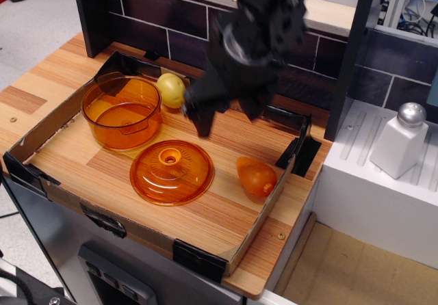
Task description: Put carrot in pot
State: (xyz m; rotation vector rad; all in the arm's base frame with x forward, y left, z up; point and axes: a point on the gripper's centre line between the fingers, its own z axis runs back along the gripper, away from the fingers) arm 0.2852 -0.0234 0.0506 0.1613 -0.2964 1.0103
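The carrot (256,176), a stubby glossy orange cone, lies on the wooden tray floor at the right, close to the tray's right wall. The pot (122,111), round transparent orange with straight walls, stands empty at the tray's left. My black gripper (227,115) hangs open and empty above the middle of the tray, its fingers spread, up and left of the carrot and right of the pot. It touches nothing.
An orange domed lid (171,171) with a centre knob lies in front of the pot. A pale-yellow round fruit (171,89) sits at the back by the pot. The tray (205,257) has low cardboard walls. A white salt shaker (400,141) stands at the right.
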